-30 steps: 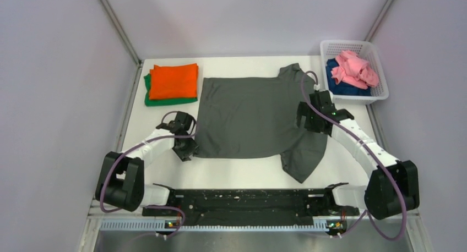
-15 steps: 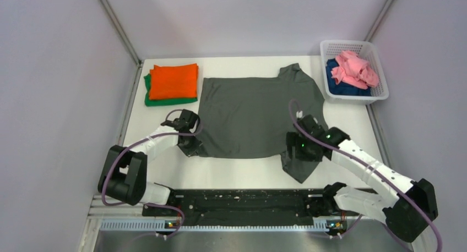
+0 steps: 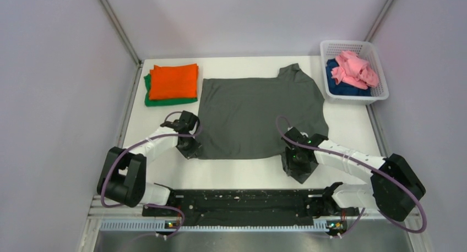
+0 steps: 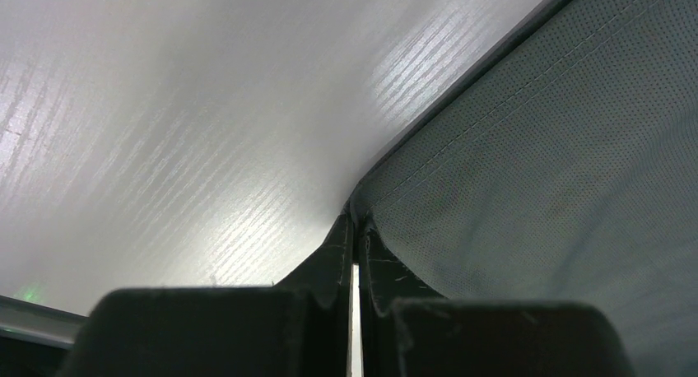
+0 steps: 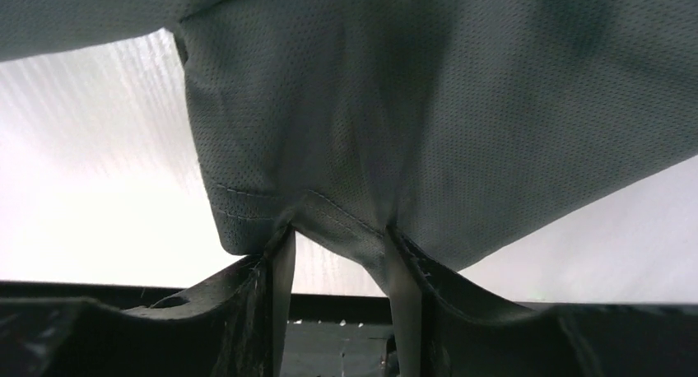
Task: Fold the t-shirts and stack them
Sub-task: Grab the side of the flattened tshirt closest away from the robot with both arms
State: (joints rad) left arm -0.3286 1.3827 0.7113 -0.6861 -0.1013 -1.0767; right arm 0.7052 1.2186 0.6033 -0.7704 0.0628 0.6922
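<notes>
The dark grey t-shirt (image 3: 253, 117) lies spread flat in the middle of the table. My left gripper (image 3: 190, 150) is at its near left corner. In the left wrist view that gripper (image 4: 355, 221) is shut, with the stitched hem of the t-shirt (image 4: 560, 163) pinched between its tips. My right gripper (image 3: 297, 164) is low over the sleeve at the near right. In the right wrist view it (image 5: 337, 229) stands open, fingers apart, and the sleeve's hem (image 5: 461, 105) sags between the tips.
A folded orange t-shirt (image 3: 173, 80) lies on a folded green one (image 3: 151, 99) at the far left. At the far right, a white mesh basket (image 3: 355, 43) holds a crumpled pink t-shirt (image 3: 355, 67) on a dark blue one (image 3: 346, 90). Grey walls close in both sides.
My right arm swung from the shirt's right side down to the near sleeve, and its jaws narrowed. My left gripper closed on the hem corner and stayed put.
</notes>
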